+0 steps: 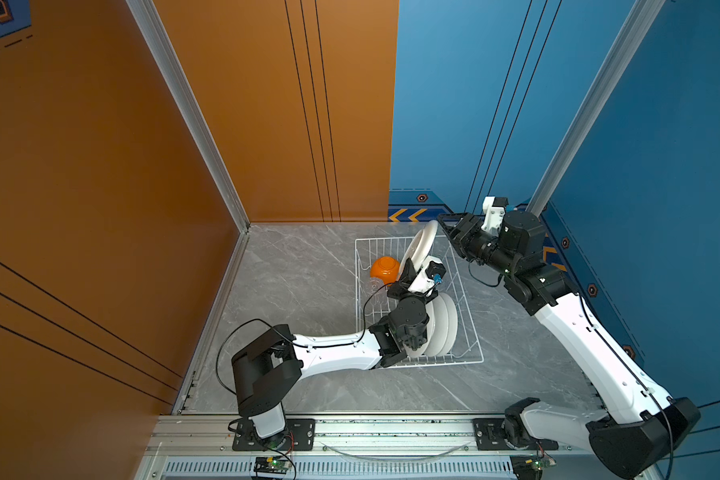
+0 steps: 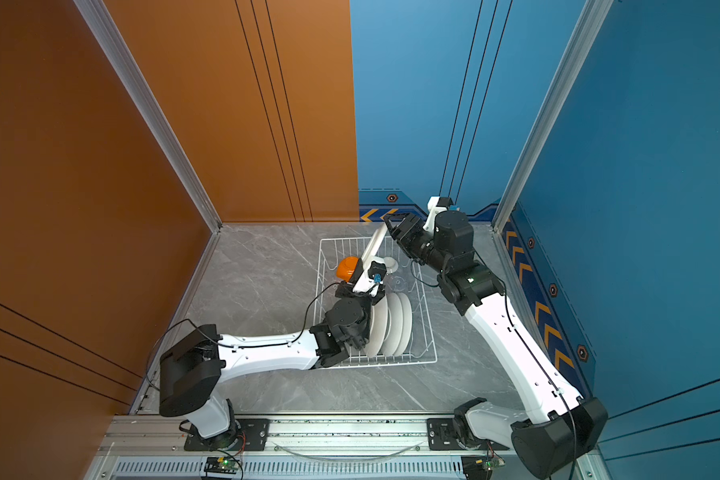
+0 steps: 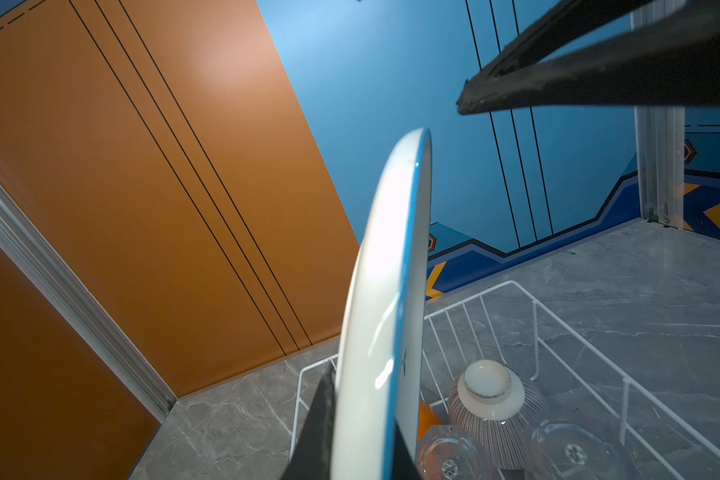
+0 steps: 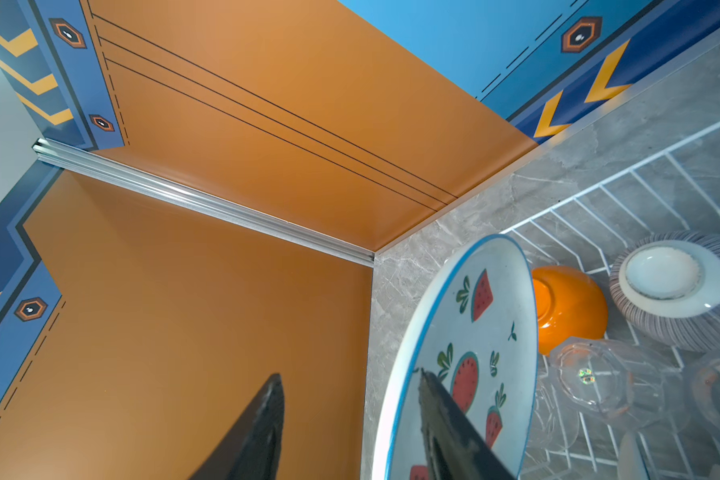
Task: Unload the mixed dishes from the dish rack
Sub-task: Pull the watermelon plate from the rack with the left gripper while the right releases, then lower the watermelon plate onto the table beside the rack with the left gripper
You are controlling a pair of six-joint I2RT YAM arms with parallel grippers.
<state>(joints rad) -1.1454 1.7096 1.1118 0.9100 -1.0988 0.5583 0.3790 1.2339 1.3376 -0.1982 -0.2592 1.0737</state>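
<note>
Left wrist: L fingers (image 3: 316, 436) pinch plate (image 3: 385, 291), prob. raised.

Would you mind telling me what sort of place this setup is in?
Most likely a purpose-built robot test booth, not a real kitchen: plain orange wall panels and blue ones joined by aluminium posts, a marble-look tabletop, and arms bolted to a metal rail.
</note>
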